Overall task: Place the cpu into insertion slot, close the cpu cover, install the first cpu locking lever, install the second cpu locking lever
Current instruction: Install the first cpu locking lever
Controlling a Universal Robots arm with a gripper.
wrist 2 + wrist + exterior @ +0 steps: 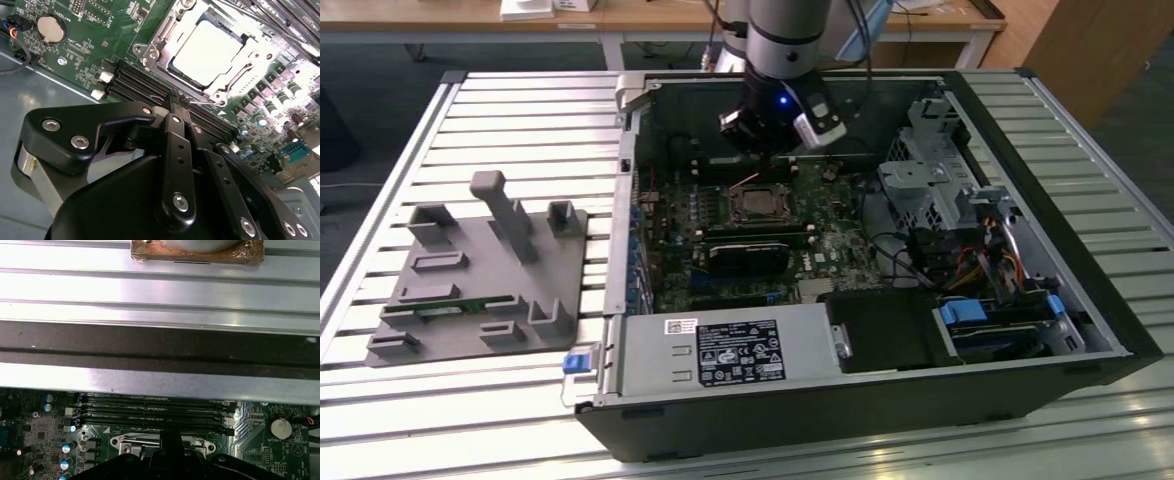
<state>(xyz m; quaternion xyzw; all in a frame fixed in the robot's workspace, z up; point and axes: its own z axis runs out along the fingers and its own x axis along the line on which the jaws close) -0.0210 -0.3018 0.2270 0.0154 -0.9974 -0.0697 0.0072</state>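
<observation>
The cpu (210, 50) lies flat in the insertion slot (754, 205) on the green board, its pale metal top facing up. The silvery cpu cover (161, 42) frames it on all sides and looks folded down over its edges. My gripper (178, 97) hangs just beside the socket, over the edge nearest the memory slots, with its black fingers (172, 112) pressed together and nothing visible between them. A thin metal lever rod (200, 102) runs right by the fingertips. In the exterior view the gripper (763, 165) sits low inside the case above the socket. The first wrist view shows the gripper (170, 437) over the socket frame (125, 442).
Black memory slots (135, 82) run along the socket. A coin battery (51, 28) sits on the board. The case also holds a black fan shroud (747, 250), a power supply (727, 355) and a drive cage (927, 175). A grey fixture (480, 275) stands on the slatted table.
</observation>
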